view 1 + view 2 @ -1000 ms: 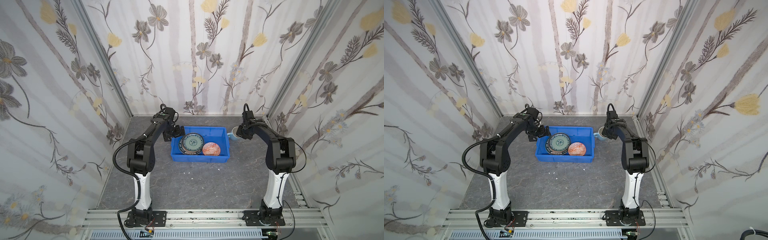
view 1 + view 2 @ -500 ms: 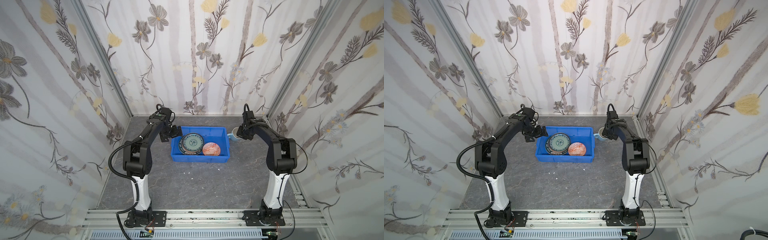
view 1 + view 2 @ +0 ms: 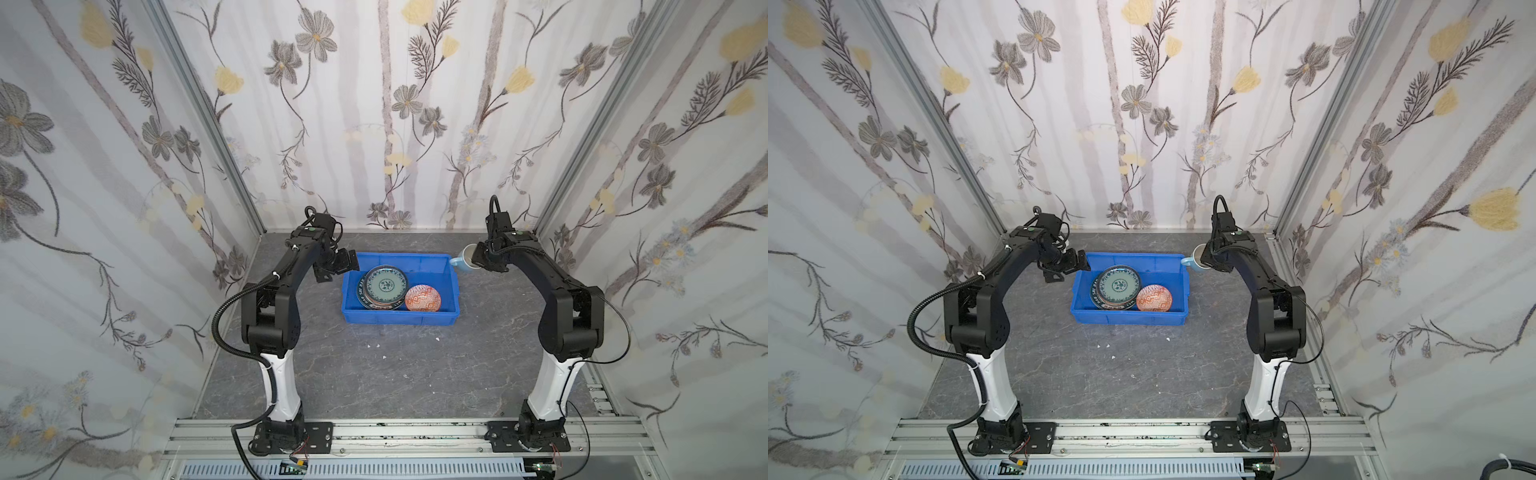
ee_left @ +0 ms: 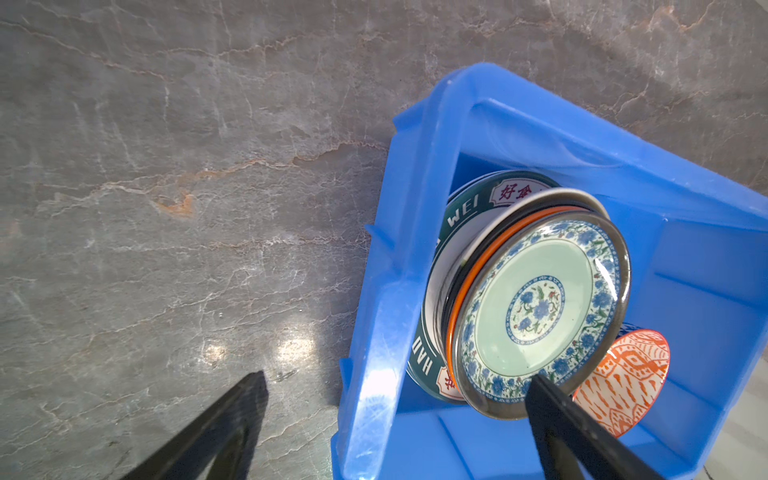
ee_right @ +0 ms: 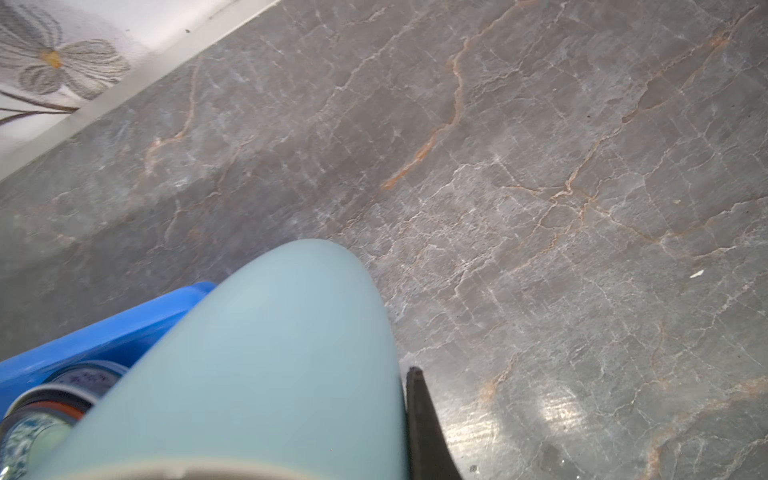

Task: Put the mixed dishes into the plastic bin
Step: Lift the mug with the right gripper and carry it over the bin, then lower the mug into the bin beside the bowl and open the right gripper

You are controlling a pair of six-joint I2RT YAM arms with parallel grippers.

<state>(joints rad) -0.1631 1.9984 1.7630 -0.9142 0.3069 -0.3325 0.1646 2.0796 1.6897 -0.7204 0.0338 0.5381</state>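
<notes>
Grey bench [image 3: 374, 374] carries the plastic bin [image 3: 399, 318] at centre. Inside it, the plate stack [image 4: 461, 212] is on the left with the teal plate [image 3: 386, 285] on top and the small orange bowl [image 3: 423, 298] just beside it. The pale blue mug [image 3: 464, 259] is at the bin's far right corner, clamped in your right pincer [image 3: 478, 259]. Your left pincer [image 4: 397, 376] hangs over the bin's left rim, jaws wide and holding nothing.

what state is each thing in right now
plastic bin, on the table, dishes inside
plate stack, in the bin, teal plate on top
orange bowl, in the bin beside the stack
pale blue mug, gripped near the bin's far right corner
left gripper, open, empty, at the bin's left end
right gripper, shut on the mug
</notes>
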